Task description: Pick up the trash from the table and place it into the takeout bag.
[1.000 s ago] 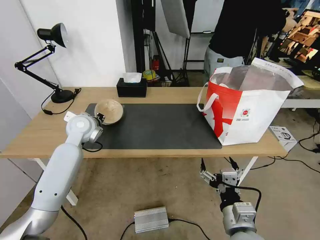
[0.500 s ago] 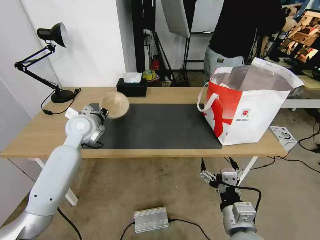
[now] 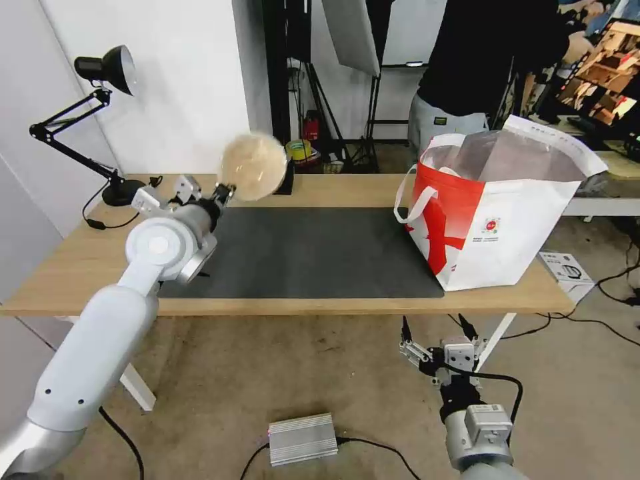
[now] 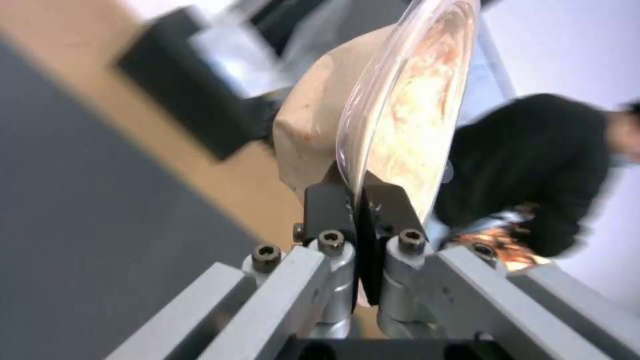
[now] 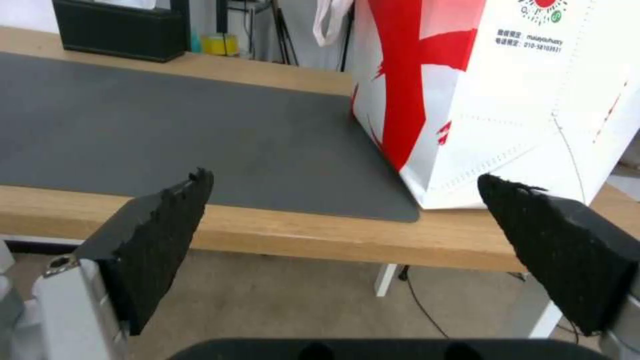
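A tan pulp bowl [image 3: 253,166] with a clear lid hangs tilted on its side above the left end of the dark mat [image 3: 307,252], with my left gripper [image 3: 222,193] shut on its rim. Up close, the left gripper [image 4: 358,192] pinches the rim of the bowl [image 4: 313,115] between its black pads. The white and red takeout bag [image 3: 497,213] stands open at the table's right end. My right gripper [image 3: 435,328] is parked open below the table's front edge, and from its wrist the gripper [image 5: 343,200] faces the bag [image 5: 493,90].
A black tissue box [image 3: 289,177] sits at the back of the table [image 3: 333,190], partly behind the bowl. A black desk lamp [image 3: 100,73] stands at the far left. A person stands behind the bag. A metal box [image 3: 302,438] lies on the floor.
My left gripper has lifted the bowl off the mat, up and to the right, tilting it on its side. The right arm has not moved.
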Controlling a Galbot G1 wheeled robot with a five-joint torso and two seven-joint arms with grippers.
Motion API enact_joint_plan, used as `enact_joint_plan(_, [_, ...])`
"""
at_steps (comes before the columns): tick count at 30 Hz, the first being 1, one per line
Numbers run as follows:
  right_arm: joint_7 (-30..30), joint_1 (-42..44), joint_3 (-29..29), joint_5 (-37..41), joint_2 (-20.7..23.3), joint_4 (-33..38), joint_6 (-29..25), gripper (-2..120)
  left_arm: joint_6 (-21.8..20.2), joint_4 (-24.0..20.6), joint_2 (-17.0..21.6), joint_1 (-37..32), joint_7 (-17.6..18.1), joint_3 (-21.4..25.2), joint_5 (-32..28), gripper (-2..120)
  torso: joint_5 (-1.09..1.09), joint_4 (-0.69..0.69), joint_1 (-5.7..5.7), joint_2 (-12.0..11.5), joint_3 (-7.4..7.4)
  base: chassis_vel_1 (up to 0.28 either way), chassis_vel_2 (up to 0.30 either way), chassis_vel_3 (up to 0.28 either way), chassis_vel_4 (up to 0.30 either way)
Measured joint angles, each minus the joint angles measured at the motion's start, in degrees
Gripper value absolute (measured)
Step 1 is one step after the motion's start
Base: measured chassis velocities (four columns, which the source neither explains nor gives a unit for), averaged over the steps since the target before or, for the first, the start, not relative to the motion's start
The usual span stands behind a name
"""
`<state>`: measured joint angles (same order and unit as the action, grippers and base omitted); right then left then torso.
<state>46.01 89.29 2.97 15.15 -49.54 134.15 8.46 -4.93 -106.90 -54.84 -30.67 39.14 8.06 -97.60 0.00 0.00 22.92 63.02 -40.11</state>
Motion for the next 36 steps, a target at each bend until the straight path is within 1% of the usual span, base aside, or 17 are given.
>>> enact_joint_plan(1, [0.0,0.0,0.0,0.0,0.0,0.0,0.0,100,1.31,-0.45,0.43,1.51,-2.37,-1.42,-0.1,0,-0.01,0.0,0.0,0.0,0.0,0.0,0.0,0.0,0.0])
enact_joint_plan(2, [0.0,0.0,0.0,0.0,0.0,0.0,0.0,100,1.31,-0.45,0.43,1.51,-2.37,-1.42,-0.1,0,-0.01,0.0,0.0,0.0,0.0,0.0,0.0,0.0,0.0])
enact_joint_plan(6, [0.0,0.0,0.0,0.0,0.0,0.0,0.0,100,3.35,-0.49,0.67,5.62,-6.73,-5.11,-0.19,0,0.0,0.0,0.0,0.0,0.0,0.0,0.0,0.0,0.0])
enact_joint_plan(7, [0.0,0.0,0.0,0.0,0.0,0.0,0.0,100,3.35,-0.49,0.67,5.62,-6.73,-5.11,-0.19,0,0.0,0.0,0.0,0.0,0.0,0.0,0.0,0.0,0.0])
enact_joint_plan(8, [0.0,0.0,0.0,0.0,0.0,0.0,0.0,100,3.68,-0.11,0.84,6.85,-7.59,-6.27,-0.3,0,0.01,0.0,0.0,0.0,0.0,0.0,0.0,0.0,0.0])
enact_joint_plan(11, [0.0,0.0,0.0,0.0,0.0,0.0,0.0,100,4.41,2.18,1.46,11.27,-9.5,-10.92,-0.66,0,0.0,0.0,0.0,0.0,0.0,0.0,0.0,0.0,0.0])
enact_joint_plan(13, [0.0,0.0,0.0,0.0,0.0,0.0,0.0,100,4.52,2.41,1.49,11.72,-9.72,-11.37,-0.68,0,0.0,0.0,0.0,0.0,0.0,0.0,0.0,0.0,0.0])
enact_joint_plan(16, [0.0,0.0,0.0,0.0,0.0,0.0,0.0,100,6.44,4.52,1.14,15.36,-11.92,-14.96,-0.81,0,0.0,0.0,0.0,0.0,0.0,0.0,0.0,0.0,0.0])
enact_joint_plan(17, [0.0,0.0,0.0,0.0,0.0,0.0,0.0,100,6.44,4.52,1.14,15.36,-11.92,-14.96,-0.81,0,0.0,0.0,0.0,0.0,0.0,0.0,0.0,0.0,0.0])
enact_joint_plan(19, [0.0,0.0,0.0,0.0,0.0,0.0,0.0,100,7.33,5.74,0.35,17.16,-12.7,-16.42,-0.92,0,0.01,0.0,0.0,0.0,0.0,0.0,0.0,0.0,0.0])
enact_joint_plan(22, [0.0,0.0,0.0,0.0,0.0,0.0,0.0,100,8.15,9.05,-2.15,20.81,-13.44,-19.59,-0.98,0,0.0,0.0,0.0,0.0,0.0,0.0,0.0,0.0,0.0])
enact_joint_plan(23, [0.0,0.0,0.0,0.0,0.0,0.0,0.0,100,8.15,9.05,-2.15,20.81,-13.44,-19.59,-0.98,0,0.0,0.0,0.0,0.0,0.0,0.0,0.0,0.0,0.0])
enact_joint_plan(26, [0.0,0.0,0.0,0.0,0.0,0.0,0.0,100,8.29,12.74,-5.69,24.67,-13.98,-23.18,-0.73,0,0.01,0.0,0.0,0.0,0.0,0.0,0.0,0.0,0.0])
enact_joint_plan(27, [0.0,0.0,0.0,0.0,0.0,0.0,0.0,100,8.29,12.74,-5.69,24.67,-13.98,-23.18,-0.73,0,0.01,0.0,0.0,0.0,0.0,0.0,0.0,0.0,0.0])
enact_joint_plan(30, [0.0,0.0,0.0,0.0,0.0,0.0,0.0,100,8.34,16.11,-8.93,28.45,-14.11,-26.45,-0.39,0,0.02,-0.01,0.0,0.0,0.0,0.0,0.0,0.0,0.0])
enact_joint_plan(32, [0.0,0.0,0.0,0.0,0.0,0.0,0.0,100,8.35,16.76,-9.61,29.29,-14.14,-27.16,-0.32,0,0.01,0.0,0.01,0.0,0.0,0.0,0.0,0.0,0.0])
enact_joint_plan(36, [0.0,0.0,0.0,0.0,0.0,0.0,0.0,100,8.35,20.17,-13.0,33.03,-14.68,-29.99,-0.07,0,0.01,0.0,0.0,0.0,0.0,0.0,0.0,0.0,0.0])
